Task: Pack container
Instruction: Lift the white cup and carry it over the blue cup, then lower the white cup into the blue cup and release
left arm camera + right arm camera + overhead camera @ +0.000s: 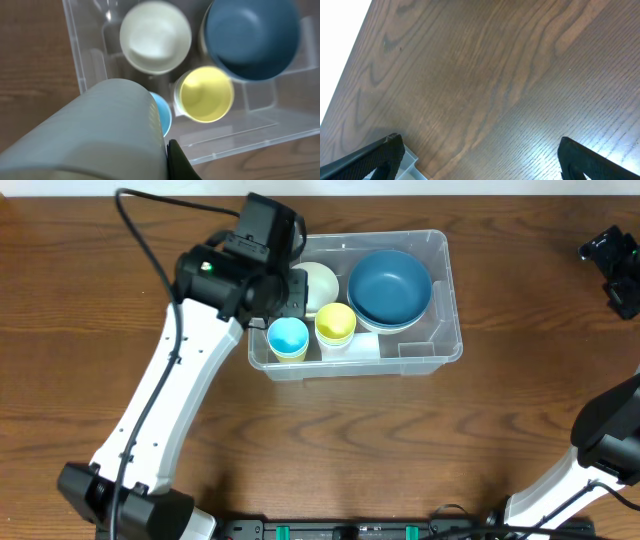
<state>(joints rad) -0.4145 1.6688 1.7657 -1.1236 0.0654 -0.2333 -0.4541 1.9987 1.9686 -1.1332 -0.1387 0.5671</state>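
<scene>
Just beyond the left claw (288,292), grip unreadable, one clear ridged plastic container (442,348) holds three round bowls (390,285), two stacks of cups (336,322); right claw (480,156) gapes over woodgrain bench (495,75)

**Bowls and cups in container (440,348)**

Clear bin sits mid-table. Dark blue bowl (390,288) at right end, white bowl (320,283) at left. Yellow cup (336,323) & light blue cup (288,337) stand upright along near wall. L arm (185,375) overhangs left end.

Clear container (432,346) on wooden table (380,442)
</scene>
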